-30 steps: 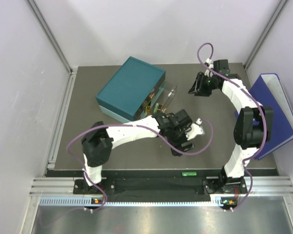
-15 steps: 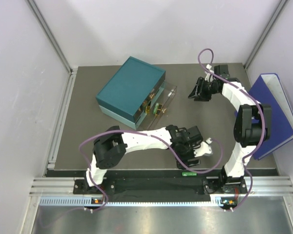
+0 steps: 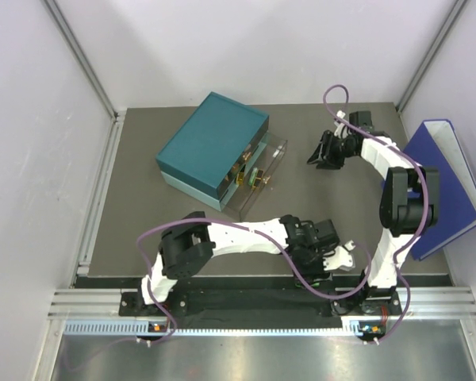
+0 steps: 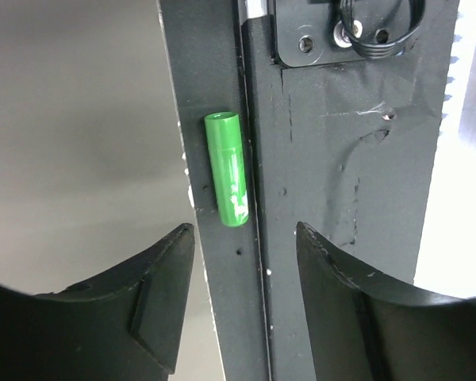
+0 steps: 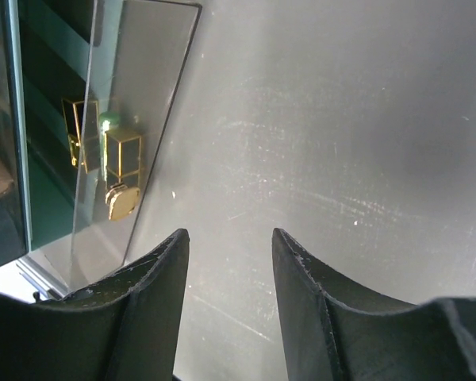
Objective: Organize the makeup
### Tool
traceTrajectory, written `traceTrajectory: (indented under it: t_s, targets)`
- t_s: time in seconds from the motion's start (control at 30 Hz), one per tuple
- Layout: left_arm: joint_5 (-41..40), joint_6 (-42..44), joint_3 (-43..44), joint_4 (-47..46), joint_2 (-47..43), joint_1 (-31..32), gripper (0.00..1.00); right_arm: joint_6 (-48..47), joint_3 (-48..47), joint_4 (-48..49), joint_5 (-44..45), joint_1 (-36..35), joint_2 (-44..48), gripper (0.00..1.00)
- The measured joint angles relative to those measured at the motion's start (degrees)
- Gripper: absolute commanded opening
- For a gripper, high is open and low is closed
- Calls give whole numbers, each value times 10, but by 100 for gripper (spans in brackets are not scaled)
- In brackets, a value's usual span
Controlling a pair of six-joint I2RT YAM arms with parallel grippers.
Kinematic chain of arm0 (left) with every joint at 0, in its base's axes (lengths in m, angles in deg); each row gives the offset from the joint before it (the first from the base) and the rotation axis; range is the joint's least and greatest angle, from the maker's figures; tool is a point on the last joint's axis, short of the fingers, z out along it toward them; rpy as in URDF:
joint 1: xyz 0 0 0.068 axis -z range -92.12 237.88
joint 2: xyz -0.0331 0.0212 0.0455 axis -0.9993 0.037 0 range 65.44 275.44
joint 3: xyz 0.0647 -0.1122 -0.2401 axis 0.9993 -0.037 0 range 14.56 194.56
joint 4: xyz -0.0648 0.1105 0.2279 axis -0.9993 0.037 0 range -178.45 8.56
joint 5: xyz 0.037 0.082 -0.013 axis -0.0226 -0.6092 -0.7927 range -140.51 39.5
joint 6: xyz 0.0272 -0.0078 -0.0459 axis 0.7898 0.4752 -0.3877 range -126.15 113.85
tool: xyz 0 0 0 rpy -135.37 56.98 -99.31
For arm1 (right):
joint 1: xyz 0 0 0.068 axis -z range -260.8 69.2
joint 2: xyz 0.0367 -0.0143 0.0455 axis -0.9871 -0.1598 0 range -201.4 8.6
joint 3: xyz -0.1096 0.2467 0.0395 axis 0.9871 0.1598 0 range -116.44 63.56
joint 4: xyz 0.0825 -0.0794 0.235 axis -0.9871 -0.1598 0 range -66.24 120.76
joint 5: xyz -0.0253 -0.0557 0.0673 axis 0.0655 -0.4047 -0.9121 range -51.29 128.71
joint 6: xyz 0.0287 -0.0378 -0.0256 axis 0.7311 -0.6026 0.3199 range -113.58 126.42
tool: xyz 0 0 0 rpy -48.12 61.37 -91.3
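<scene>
1. the left gripper (image 4: 242, 236) stands part open, with nothing between its black fingers (image 4: 163, 270). in the top view it hangs at 5 o'clock on the dark grey table (image 3: 143, 206), over the near edge.
2. a small bright green plastic tube (image 4: 228, 168) lies apart from the fingers, at 12 o'clock from their gap in the left wrist view. it runs roughly 12 to 6 on the black strip (image 4: 210, 63) along the table edge, against the strip's raised seam.
3. the right gripper (image 5: 228, 236) is parted to a middling gap and holds nothing. it hangs above bare table at 1 o'clock in the top view.
4. the teal rectangular drawer box (image 3: 214, 143) sits at 11 o'clock, with its clear plastic drawer (image 5: 135, 95) pulled out toward 4 o'clock.
5. inside the drawer lie gold-framed square makeup sticks (image 5: 122, 155), a green tube (image 5: 109, 121) and a gold oval piece (image 5: 120, 200), clustered together.
6. a big blue binder (image 3: 452, 186) leans at 3 o'clock.
</scene>
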Motion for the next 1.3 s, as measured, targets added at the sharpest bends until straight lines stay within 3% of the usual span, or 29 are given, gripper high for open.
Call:
traceTrajectory:
  t_s: [0.23, 0.27, 0.77, 1.03, 1.3]
  targets:
    - [2, -11, -7, -19, 20, 2, 52, 0, 10, 12, -9, 28, 0, 47]
    - [2, -13, -9, -22, 20, 2, 47, 0, 10, 12, -10, 34, 0, 47]
    - [11, -30, -13, -43, 50, 3, 48, 2, 32, 23, -16, 46, 24, 47]
    - [7, -44, -12, -46, 56, 4, 40, 6, 44, 32, -16, 46, 32, 48]
    - [-13, -80, 27, -47, 82, 6, 45, 6, 51, 37, -17, 46, 51, 48]
